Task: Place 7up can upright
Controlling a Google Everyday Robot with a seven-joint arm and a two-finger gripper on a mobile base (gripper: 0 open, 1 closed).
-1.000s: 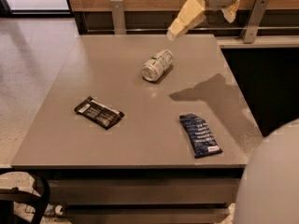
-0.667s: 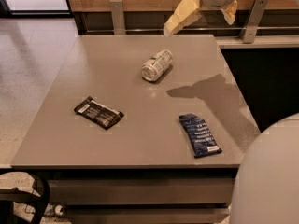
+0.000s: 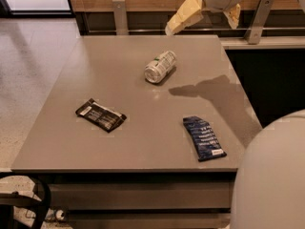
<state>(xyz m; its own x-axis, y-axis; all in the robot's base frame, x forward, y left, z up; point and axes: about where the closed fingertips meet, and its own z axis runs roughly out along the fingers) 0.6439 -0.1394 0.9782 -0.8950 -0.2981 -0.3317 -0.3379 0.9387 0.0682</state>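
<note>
The 7up can lies on its side on the grey table, in the far middle part, one silver end facing me. It is white-silver with green markings. My gripper hangs above the table's far edge, up and to the right of the can, not touching it. Its two cream fingers stand wide apart with nothing between them. Its shadow falls on the table to the right of the can.
A flat black packet lies at the left front of the table. A flat blue packet lies at the right front. A railing with metal posts runs behind the table. My white body fills the lower right corner.
My gripper has shifted a little to the left above the far edge, and its shadow followed. The can and both packets have not moved.
</note>
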